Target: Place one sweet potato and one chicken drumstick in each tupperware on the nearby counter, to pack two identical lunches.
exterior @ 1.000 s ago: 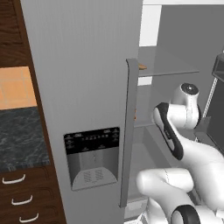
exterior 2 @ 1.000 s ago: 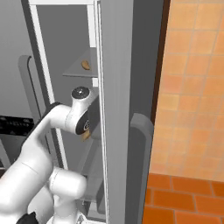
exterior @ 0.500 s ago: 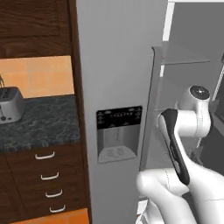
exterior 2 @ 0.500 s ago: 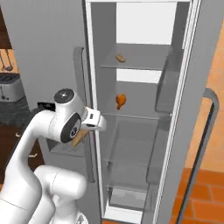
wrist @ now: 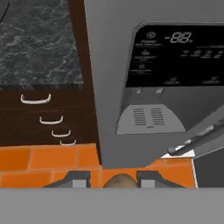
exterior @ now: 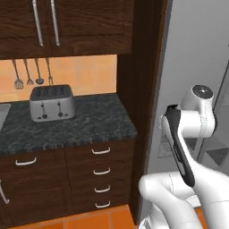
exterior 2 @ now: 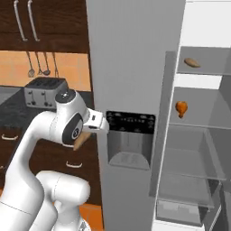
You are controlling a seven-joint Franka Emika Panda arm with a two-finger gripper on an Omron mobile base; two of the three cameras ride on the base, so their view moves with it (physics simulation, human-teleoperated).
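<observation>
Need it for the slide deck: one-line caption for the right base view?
Tool shut on a sweet potato, beside the fridge dispenser; a chicken drumstick waits on an open shelf.

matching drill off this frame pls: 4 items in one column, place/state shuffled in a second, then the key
Items
1. sweet potato
2. chicken drumstick
3. toaster
4. gripper

Places/states
A. on the dark counter
B. on an open fridge shelf
C. shut on a tan tuber
D. held between the fingers, beside the arm's wrist

Pairs: 1-D, 2-B, 3-A, 4-C
</observation>
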